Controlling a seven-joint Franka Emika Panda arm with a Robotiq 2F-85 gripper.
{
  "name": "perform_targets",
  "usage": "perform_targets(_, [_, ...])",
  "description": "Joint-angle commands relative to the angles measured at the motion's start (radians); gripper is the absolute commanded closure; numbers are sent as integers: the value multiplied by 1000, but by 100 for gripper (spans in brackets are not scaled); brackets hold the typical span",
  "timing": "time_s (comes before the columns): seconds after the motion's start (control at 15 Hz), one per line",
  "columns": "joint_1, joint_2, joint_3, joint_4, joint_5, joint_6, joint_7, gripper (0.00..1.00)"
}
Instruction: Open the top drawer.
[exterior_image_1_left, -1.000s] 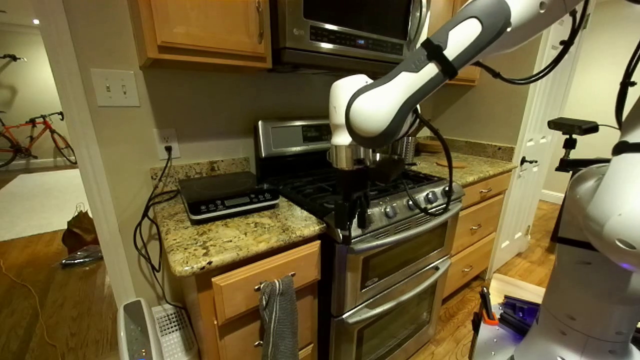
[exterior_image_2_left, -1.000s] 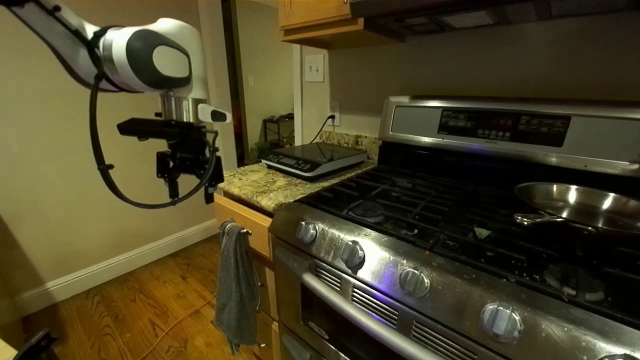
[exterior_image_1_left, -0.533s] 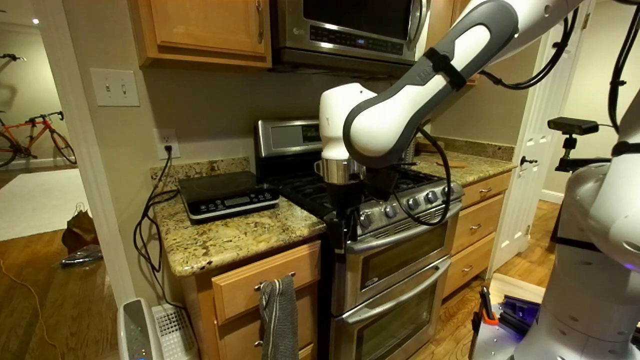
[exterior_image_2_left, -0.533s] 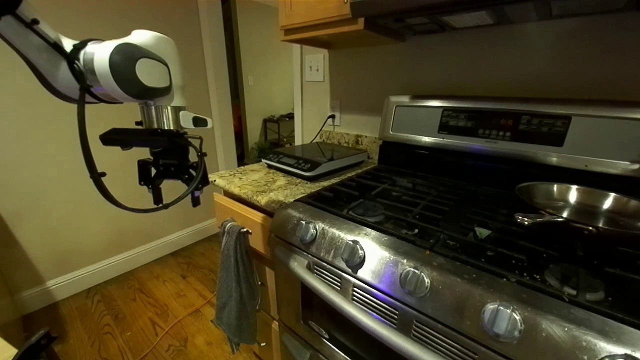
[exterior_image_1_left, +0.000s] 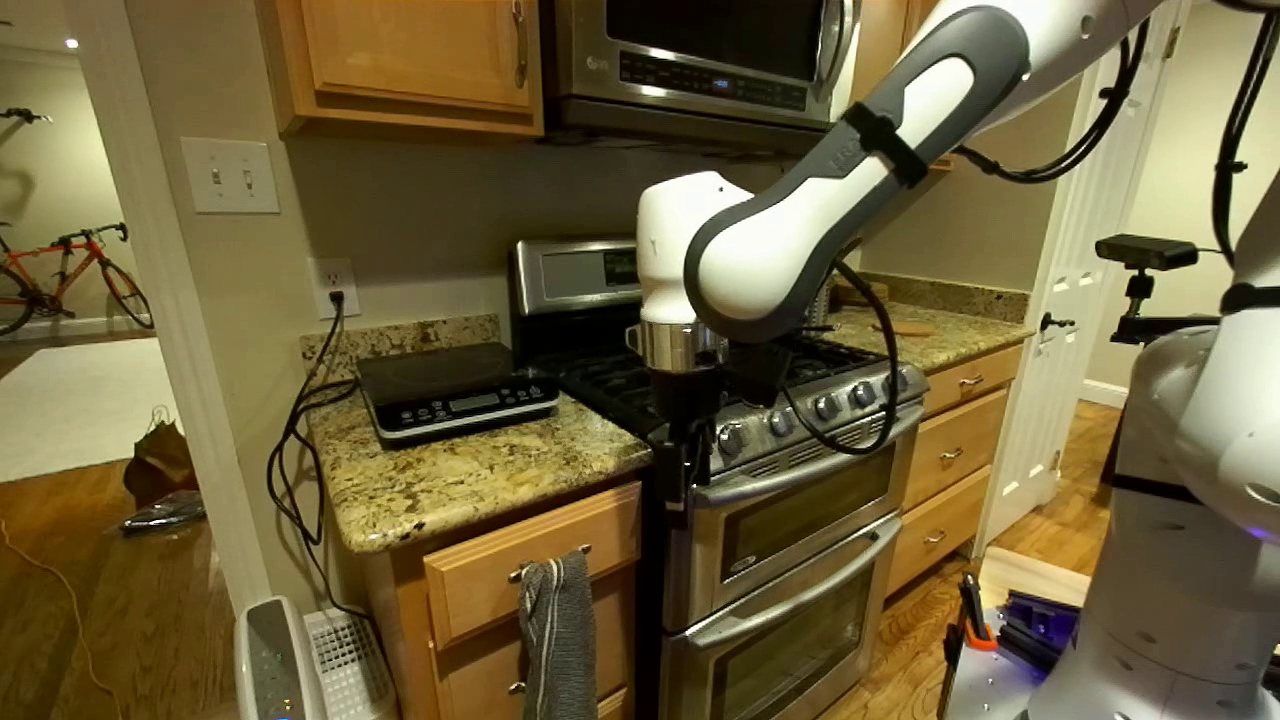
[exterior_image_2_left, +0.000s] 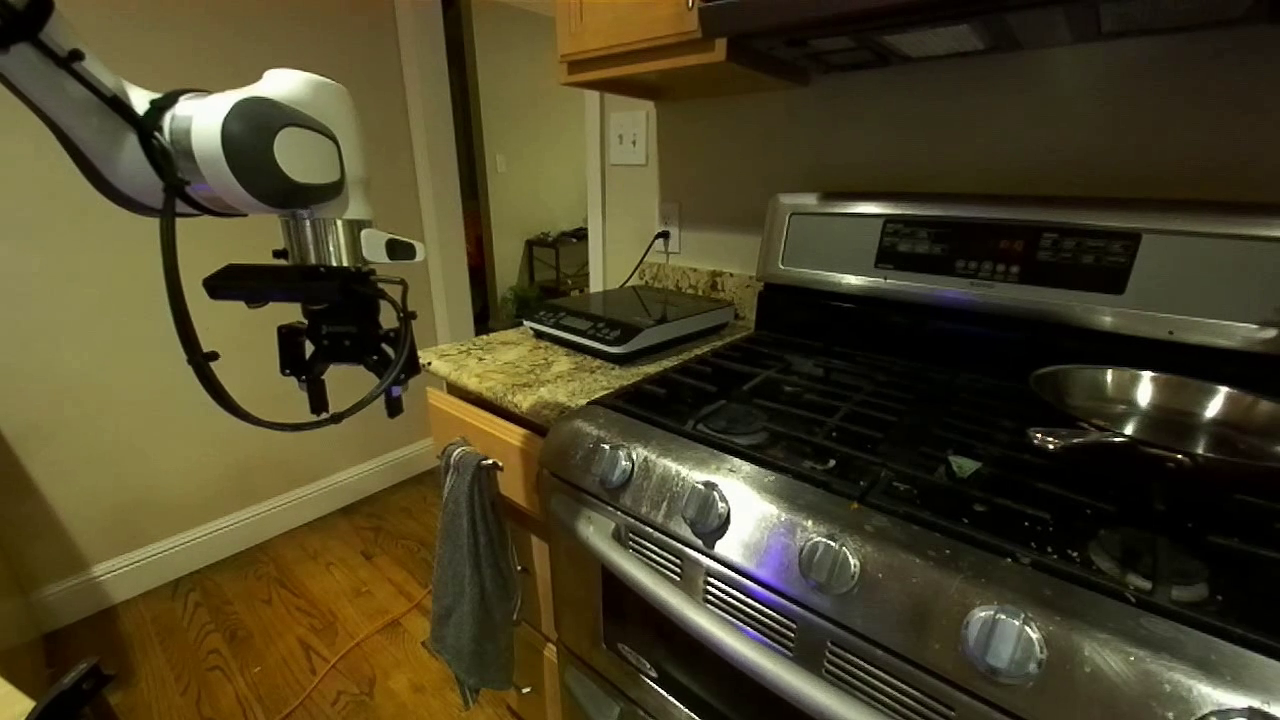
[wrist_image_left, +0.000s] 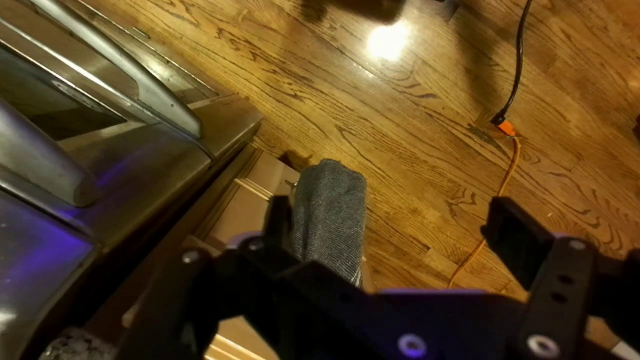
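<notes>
The top drawer is a light wood front under the granite counter, left of the oven; it also shows in an exterior view. It is fully shut. Its metal handle is mostly covered by a grey towel hanging over it. My black gripper is open and empty, pointing down, in front of the drawer and apart from it, at about counter height. In the wrist view the fingers stand wide apart, with the towel below, nearer the left finger.
The steel oven with protruding door handles stands right beside the drawer. A black cooktop sits on the granite counter. A pan is on the stove. An orange cord lies on the wood floor.
My arm has moved down and away from the counter, leftward in an exterior view, then slowed with only a slight further drop. The gripper stays open. Drawer and towel have not moved.
</notes>
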Motion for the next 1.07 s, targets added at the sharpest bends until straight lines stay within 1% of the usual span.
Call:
perform_targets(0.0, [10, 64, 13, -9, -30, 147, 4, 0])
perform_targets(0.2, [19, 129, 33, -14, -98, 283, 15, 0])
perform_targets(0.4, [28, 201, 47, -5, -204, 373, 17, 0])
perform_targets(0.47, [32, 221, 47, 1, -256, 385, 20, 0])
perform_targets(0.53, [28, 191, 43, 0, -190, 341, 0, 0])
perform_targets(0.67, [31, 212, 43, 3, -196, 348, 2, 0])
perform_targets(1.0, [31, 211, 42, 8, -196, 348, 2, 0])
